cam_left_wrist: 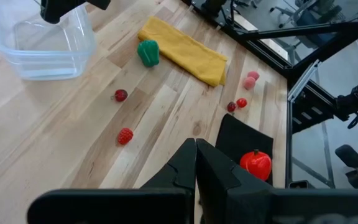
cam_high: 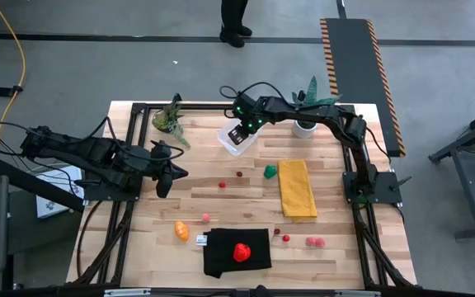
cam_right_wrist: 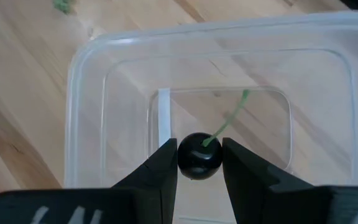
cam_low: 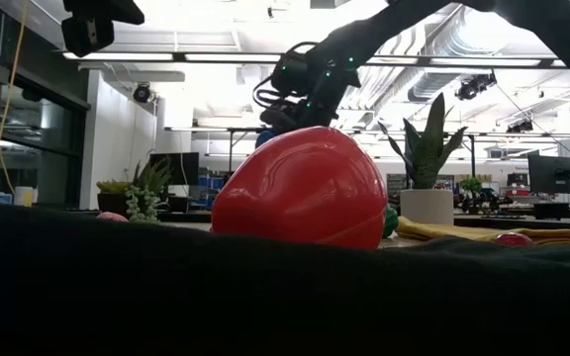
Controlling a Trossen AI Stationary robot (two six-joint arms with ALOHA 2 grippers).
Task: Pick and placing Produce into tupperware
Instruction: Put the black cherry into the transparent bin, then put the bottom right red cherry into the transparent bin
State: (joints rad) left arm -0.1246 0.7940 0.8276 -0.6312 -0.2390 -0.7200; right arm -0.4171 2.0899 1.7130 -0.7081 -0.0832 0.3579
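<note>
A clear tupperware tub (cam_high: 231, 142) stands at the far middle of the table. My right gripper (cam_right_wrist: 199, 155) hangs over its open top, shut on a dark cherry with a green stem (cam_right_wrist: 229, 118). Loose produce lies on the wood: a green piece (cam_high: 270, 171), an orange one (cam_high: 181, 230) and small red and pink berries (cam_high: 222, 185). A red bell pepper (cam_high: 242, 252) rests on a black cloth (cam_high: 221, 262) near the front edge. My left gripper (cam_high: 165, 186) waits shut above the table's left side. My right gripper pinches the dark cherry's round body (cam_right_wrist: 191, 163) between its two fingers, one on each side. The fingers slant steeply down from above into the tub's opening. The green stem sticks out free beyond the fingertips. Whether the cherry touches the tub's floor (cam_right_wrist: 253, 143) I cannot tell.
A folded yellow cloth (cam_high: 297, 188) lies right of the green piece. A leafy plant (cam_high: 170, 120) stands at the far left and a white pot with a plant (cam_high: 306, 125) at the far right, just beside the tub. A person's feet (cam_high: 235, 33) show beyond the table.
</note>
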